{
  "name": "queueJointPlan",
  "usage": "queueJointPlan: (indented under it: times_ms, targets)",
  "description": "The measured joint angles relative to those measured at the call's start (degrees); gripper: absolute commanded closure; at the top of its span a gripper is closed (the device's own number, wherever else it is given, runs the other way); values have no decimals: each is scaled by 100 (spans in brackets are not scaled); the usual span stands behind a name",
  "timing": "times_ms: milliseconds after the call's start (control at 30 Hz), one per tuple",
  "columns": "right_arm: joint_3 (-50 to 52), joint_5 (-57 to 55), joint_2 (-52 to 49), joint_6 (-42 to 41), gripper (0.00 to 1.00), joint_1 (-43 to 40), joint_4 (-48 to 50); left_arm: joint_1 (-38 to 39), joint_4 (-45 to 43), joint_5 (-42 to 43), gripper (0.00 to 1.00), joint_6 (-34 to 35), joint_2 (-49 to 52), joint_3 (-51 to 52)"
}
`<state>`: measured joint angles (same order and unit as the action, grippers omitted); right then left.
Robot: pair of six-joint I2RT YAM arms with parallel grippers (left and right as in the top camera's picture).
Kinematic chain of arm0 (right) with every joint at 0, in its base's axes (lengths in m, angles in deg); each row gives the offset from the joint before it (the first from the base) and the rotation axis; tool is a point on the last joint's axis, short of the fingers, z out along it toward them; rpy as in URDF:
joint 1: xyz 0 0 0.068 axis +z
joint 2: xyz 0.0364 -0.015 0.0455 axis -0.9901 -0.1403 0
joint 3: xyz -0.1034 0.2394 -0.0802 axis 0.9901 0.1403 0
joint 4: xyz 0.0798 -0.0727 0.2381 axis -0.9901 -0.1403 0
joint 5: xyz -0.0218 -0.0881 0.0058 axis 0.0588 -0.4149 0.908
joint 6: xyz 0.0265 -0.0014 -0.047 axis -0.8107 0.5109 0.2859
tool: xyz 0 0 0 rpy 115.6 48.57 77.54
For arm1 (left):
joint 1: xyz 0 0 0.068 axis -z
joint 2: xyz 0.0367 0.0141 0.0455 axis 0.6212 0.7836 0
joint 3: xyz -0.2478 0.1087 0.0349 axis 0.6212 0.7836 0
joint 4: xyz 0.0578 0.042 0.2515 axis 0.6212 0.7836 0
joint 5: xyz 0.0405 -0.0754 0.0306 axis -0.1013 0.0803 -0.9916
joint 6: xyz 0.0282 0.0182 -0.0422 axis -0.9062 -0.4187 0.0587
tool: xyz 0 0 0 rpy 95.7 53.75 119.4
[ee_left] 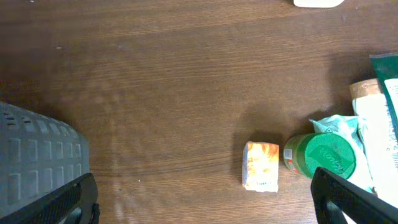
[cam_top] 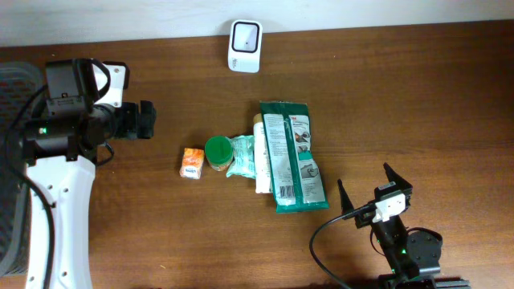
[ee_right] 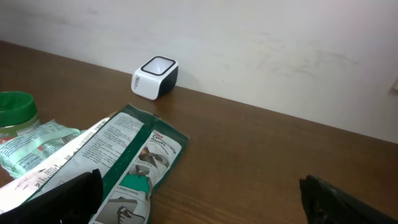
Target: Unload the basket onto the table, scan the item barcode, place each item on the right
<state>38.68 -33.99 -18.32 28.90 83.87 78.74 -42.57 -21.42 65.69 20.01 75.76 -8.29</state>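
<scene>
A white barcode scanner (cam_top: 244, 46) stands at the table's far edge, also visible as the scanner (ee_right: 155, 77) in the right wrist view. Mid-table lie a large green packet (cam_top: 293, 156), a white pack (cam_top: 260, 164), a pale green wrapper (cam_top: 241, 156), a green-lidded jar (cam_top: 218, 152) and a small orange box (cam_top: 191, 163). My left gripper (cam_top: 144, 120) hovers open, left of the orange box (ee_left: 261, 165) and the jar (ee_left: 326, 155). My right gripper (cam_top: 368, 181) is open near the front edge, just right of the green packet (ee_right: 134, 162). Neither holds anything.
A grey perforated object (cam_top: 12, 88) sits at the table's left edge under the left arm, seen as the grey object (ee_left: 37, 155) in the left wrist view. A pale wall rises behind the scanner. Bare wood lies between the scanner and the items.
</scene>
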Motion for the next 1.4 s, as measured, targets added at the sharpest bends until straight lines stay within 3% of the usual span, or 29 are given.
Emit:
queueJointPlan:
  times_ms: [467,833,1033,1167,1400]
  targets:
    - [0,0,0,0,2,-2,0,0,0,-15,1,0,0,0]
    - [0,-348,-2,680,1,-2,-26,0,0,-17,1,0,0,0]
    - [-24,50,-57,575,2,-2,-7,0,0,-17,1,0,0,0]
    - [-645,387,-732,468,2,0,-428,0,11,-17,1,0,0,0]
    - [-3348,824,-3390,444,2,-2,-2280,0,0,-22,1,0,0,0]
